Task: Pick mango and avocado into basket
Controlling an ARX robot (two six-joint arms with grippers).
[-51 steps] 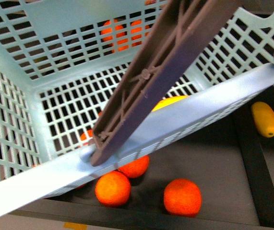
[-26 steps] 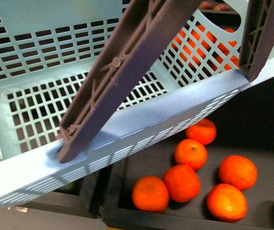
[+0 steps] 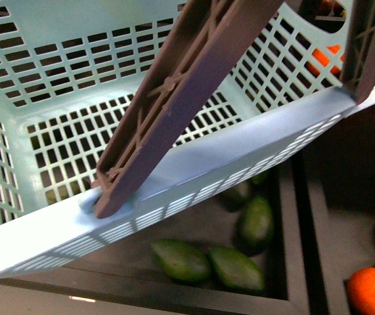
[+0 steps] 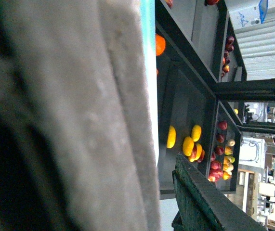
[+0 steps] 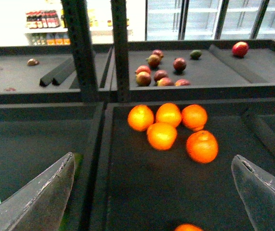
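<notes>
With the basket (image 3: 240,163) hanging just above the avocado (image 3: 182,260) on the shelf (image 3: 318,216), the right gripper (image 5: 152,159) is hanging wide open and empty, likely needing to reach down for it; the left gripper is holding the basket.

Oranges (image 5: 162,135) (bunched close together) on a dark shelf tray (image 5: 127,192), reddish fruits (image 5: 161,75) on the tier behind, bottles (image 5: 43,19) beyond.

The aqua slotted basket (image 3: 75,20) tilts, brown-grey handle (image 3: 174,98) raised, dark green avocados (image 3: 180,260) lying below its rim.
</notes>
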